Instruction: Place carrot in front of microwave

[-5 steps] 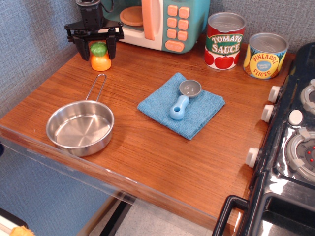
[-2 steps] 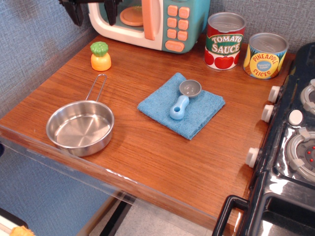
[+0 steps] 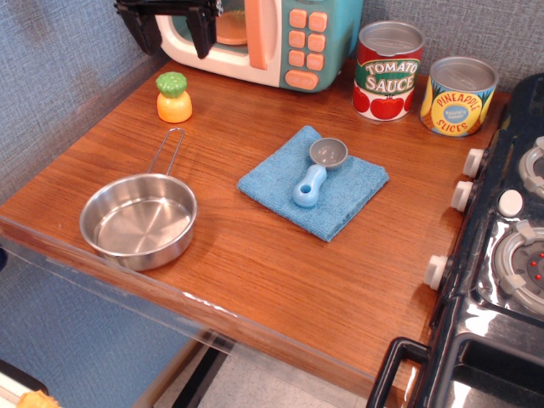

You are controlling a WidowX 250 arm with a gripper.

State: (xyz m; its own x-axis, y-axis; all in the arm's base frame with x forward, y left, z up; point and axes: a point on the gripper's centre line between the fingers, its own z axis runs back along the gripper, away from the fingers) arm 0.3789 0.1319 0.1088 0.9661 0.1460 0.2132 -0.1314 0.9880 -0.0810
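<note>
Carrot [image 3: 173,98] orange, green top; microwave [image 3: 280,38] teal, cream.

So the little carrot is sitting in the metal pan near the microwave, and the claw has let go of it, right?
Not quite. The carrot stands on the wooden table, beyond the pan, not in it, as observation.image shows. The claw has indeed let go, near the microwave.

Wooden table [image 3: 255,272] carries carrot [image 3: 173,97], pan [image 3: 138,223], cloth [image 3: 314,183], cans [image 3: 388,70], microwave [image 3: 280,38].
</note>
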